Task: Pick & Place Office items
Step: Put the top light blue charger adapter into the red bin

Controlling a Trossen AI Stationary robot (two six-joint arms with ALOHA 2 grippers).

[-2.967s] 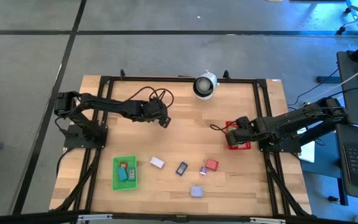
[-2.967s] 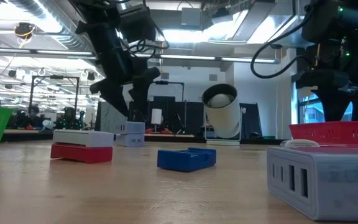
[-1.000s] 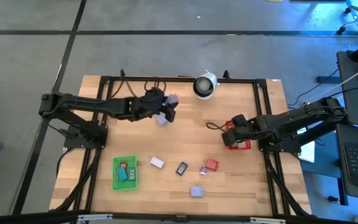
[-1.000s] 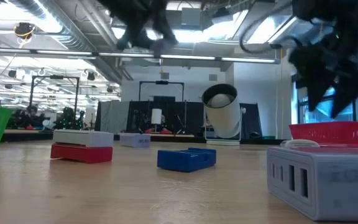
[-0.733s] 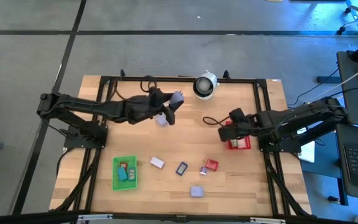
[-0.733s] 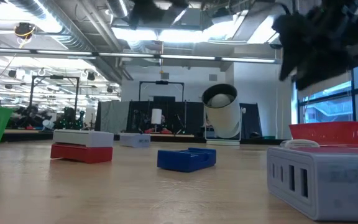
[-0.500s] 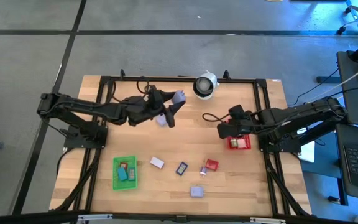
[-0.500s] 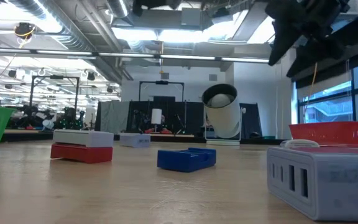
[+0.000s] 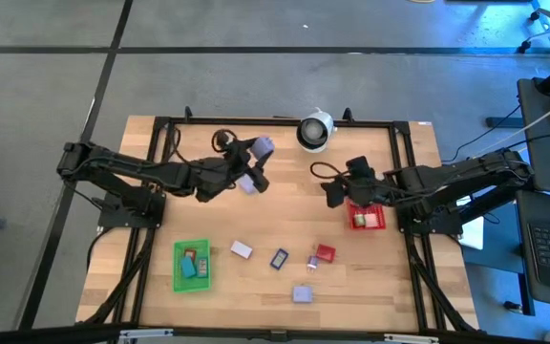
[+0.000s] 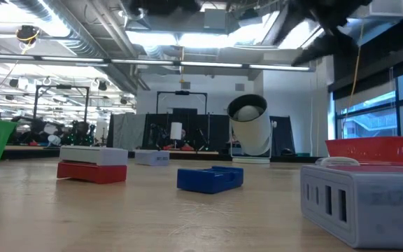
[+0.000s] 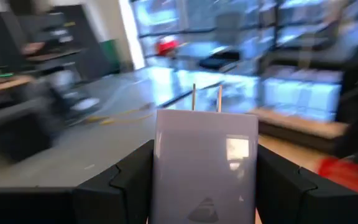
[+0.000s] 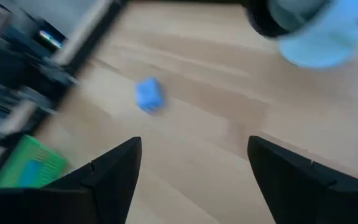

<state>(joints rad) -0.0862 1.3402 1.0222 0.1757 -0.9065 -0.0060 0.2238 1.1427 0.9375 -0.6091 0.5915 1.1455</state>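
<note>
My left gripper (image 9: 258, 153) is above the far middle of the table, shut on a lavender plug block (image 11: 205, 149) with two metal prongs (image 11: 206, 98). A second small lavender piece (image 9: 246, 183) lies flat on the table just below it. My right gripper (image 9: 333, 194) hangs open in the air left of the red bin (image 9: 366, 219), with nothing between its fingers (image 12: 114, 171). More office items lie in the near middle: a pale one (image 9: 242, 250), a blue one (image 9: 279, 258), a red one (image 9: 326, 253) and a lavender one (image 9: 302, 293). My left gripper pinches the plug block by its two opposite flat sides (image 11: 161, 177) between the two fingers. The fingers come roughly level from the table's left. The block's prongs point away from the gripper. The block is lifted clear of the table.
A green bin (image 9: 192, 265) holding a few pieces stands at the near left. The round white-and-black device (image 9: 315, 131) sits at the far edge between the two grippers. In the low view a large lavender charger (image 10: 366, 199) lies close by at the right.
My left gripper has closed on the plug block, risen well up with it and turned. My right gripper has risen from over the red bin, gone toward the table's left and tipped up, still open.
</note>
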